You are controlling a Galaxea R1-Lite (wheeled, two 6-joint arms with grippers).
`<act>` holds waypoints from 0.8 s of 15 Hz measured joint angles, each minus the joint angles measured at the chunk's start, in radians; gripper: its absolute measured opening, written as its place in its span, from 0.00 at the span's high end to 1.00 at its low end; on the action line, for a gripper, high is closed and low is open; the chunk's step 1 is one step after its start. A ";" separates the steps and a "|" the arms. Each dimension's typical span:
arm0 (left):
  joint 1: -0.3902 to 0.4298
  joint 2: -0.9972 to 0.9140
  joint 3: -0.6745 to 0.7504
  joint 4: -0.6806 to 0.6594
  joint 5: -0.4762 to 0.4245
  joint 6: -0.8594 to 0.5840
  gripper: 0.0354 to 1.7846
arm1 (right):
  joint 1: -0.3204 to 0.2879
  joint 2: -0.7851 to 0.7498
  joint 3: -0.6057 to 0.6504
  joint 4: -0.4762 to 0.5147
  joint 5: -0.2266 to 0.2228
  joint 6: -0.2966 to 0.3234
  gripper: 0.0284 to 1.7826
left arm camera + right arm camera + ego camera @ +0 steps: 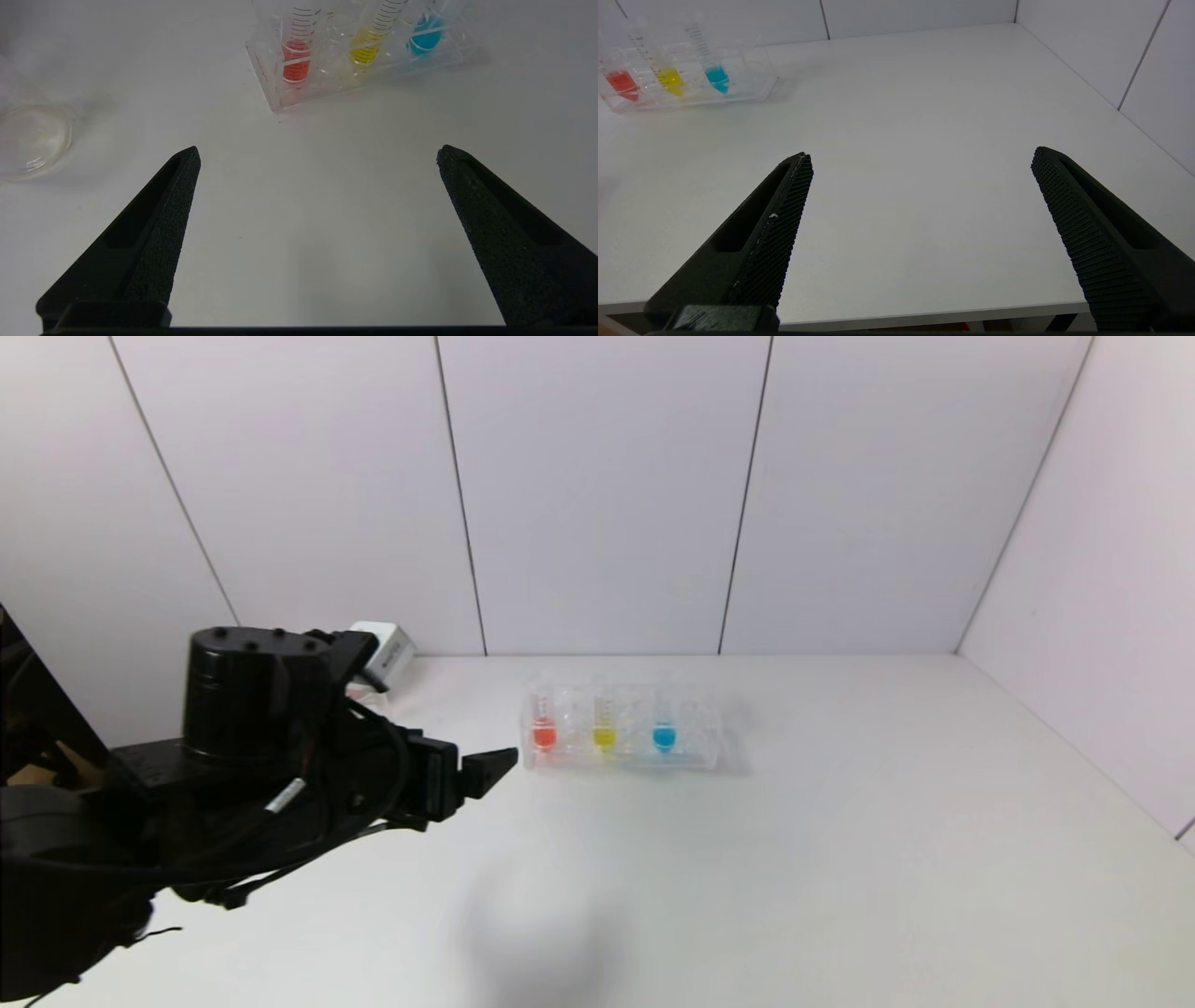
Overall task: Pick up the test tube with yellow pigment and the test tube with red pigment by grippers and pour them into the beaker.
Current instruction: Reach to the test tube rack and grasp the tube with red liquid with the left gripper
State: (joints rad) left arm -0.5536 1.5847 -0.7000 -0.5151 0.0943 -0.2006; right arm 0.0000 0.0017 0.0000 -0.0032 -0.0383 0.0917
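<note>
Reaching toward the clear rack (624, 754) is the left gripper (504, 761), spread wide and holding nothing — the first pick is just starting. The test tube with red pigment (543, 726) and the test tube with yellow pigment (604, 726) stand upright there, far from the robot. Next it must line up on one tube. The right gripper (920, 161) waits on the near right, also wide and holding nothing. The beaker (32, 137) sits left of the rack.

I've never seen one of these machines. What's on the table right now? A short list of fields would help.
rack: clear rack at the table's far middle, holding three upright tubes
red tube: robot's left end of the row
yellow tube: middle
blue tube: right end
beaker: clear, on the table beside the rack
left gripper: open, empty, just short of the rack
right gripper: open, empty, over the near edge
</note>
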 joint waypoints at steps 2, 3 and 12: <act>-0.076 0.108 -0.046 -0.057 0.131 -0.047 0.01 | 0.000 0.000 0.000 0.000 0.000 0.000 0.04; -0.102 0.155 -0.064 -0.082 0.192 -0.063 0.01 | 0.000 0.000 0.000 0.000 0.000 0.000 0.04; -0.159 0.488 -0.213 -0.435 0.549 -0.004 0.01 | 0.000 0.000 0.000 0.000 0.000 0.000 0.04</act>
State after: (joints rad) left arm -0.7128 2.0730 -0.9126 -0.9504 0.6428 -0.2045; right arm 0.0000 0.0017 0.0000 -0.0028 -0.0383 0.0917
